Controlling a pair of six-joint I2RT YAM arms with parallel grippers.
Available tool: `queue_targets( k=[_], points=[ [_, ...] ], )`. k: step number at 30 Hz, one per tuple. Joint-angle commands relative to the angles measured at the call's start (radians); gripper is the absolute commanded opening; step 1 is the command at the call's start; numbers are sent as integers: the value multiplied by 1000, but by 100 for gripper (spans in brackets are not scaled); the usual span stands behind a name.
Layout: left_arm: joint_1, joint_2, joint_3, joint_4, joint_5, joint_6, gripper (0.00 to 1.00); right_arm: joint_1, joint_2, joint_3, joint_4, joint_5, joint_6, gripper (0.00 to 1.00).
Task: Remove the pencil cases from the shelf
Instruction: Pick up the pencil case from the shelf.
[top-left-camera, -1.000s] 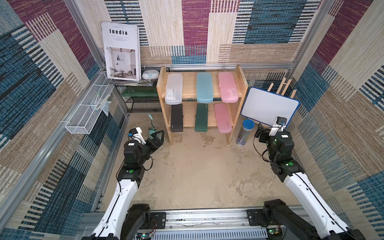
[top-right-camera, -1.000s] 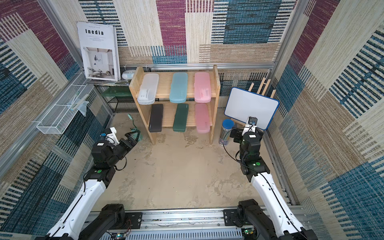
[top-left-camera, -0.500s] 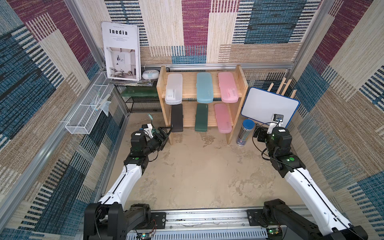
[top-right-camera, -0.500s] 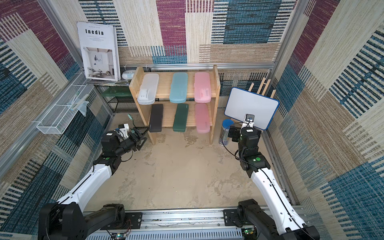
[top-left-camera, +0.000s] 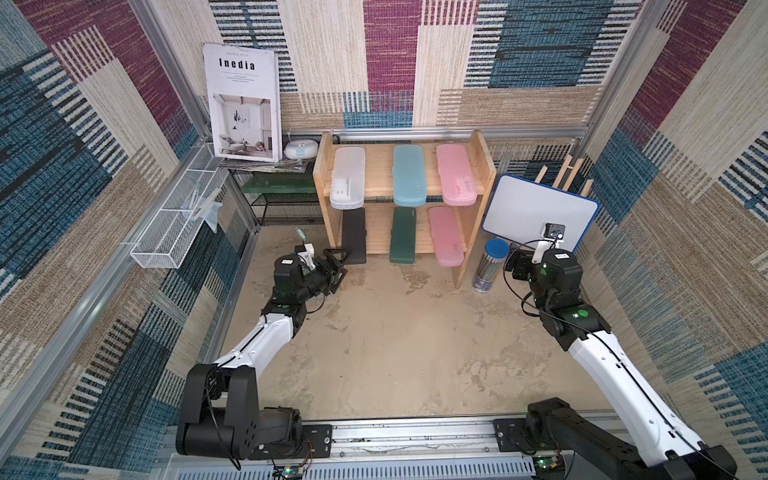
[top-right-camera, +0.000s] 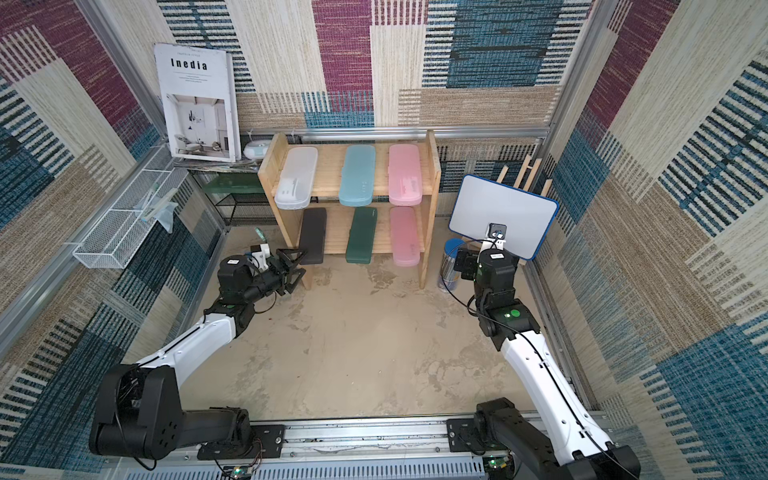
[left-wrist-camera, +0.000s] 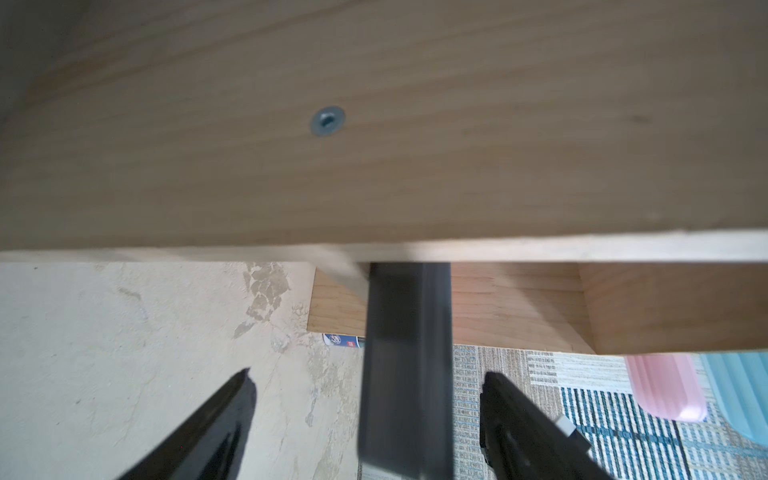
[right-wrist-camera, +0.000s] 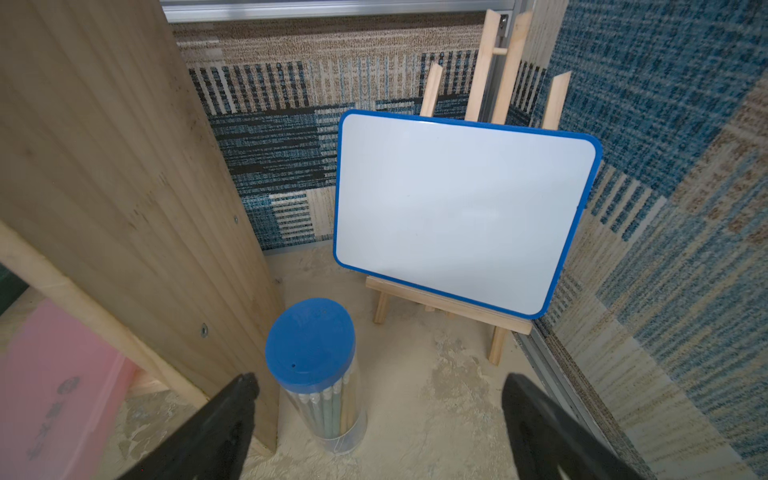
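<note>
I find the left gripper (left-wrist-camera: 368, 376) spread, fingers either side of the black pencil case (left-wrist-camera: 405, 374) without touching it. The case lies on the wooden shelf's (top-left-camera: 379, 174) lower tier. The right gripper (right-wrist-camera: 378, 378) gapes empty near the pencil tube (right-wrist-camera: 309, 345).

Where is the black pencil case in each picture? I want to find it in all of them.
In a top view: black pencil case on the wooden shelf, lower tier, leftmost slot.
In a top view: black pencil case, same slot.
Left wrist: black pencil case between the fingers of the open left gripper.
Right wrist: not in it.
Shared landmark: the wooden shelf's pale planks, in all four.
</note>
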Motion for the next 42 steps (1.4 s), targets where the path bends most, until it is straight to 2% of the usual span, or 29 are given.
queue_targets(
  k=[1,4,8,11,19,21,24,27,34,37,42],
  points=[
    [-8,7,21,59,-23,-13,78,3,3,6,1,-2,0,95],
    [-18,10,37,50,-25,-12,65,6,3,6,2,0,-1,95],
    [-30,8,44,20,-35,3,62,7,3,2,4,-1,-2,94],
    [-32,9,38,12,-35,5,54,8,1,-3,1,-2,-6,94],
    [-34,2,13,8,-36,4,28,13,-29,-28,20,-22,-27,89],
    [-35,-5,11,3,-36,8,27,15,-45,-35,29,-30,-30,90],
    [-38,-39,9,-33,-76,43,26,21,-59,-29,27,-41,-42,97],
    [-50,-111,-12,-101,-106,137,25,29,-54,11,-16,-63,-27,100],
    [-102,-421,-168,-274,-238,468,24,113,-47,98,-110,-314,85,99],
    [-125,-580,-263,-315,-264,581,23,217,-25,110,-114,-352,149,99],
    [-172,-819,-369,-445,-282,725,22,439,39,112,-38,-335,263,99]
  ],
)
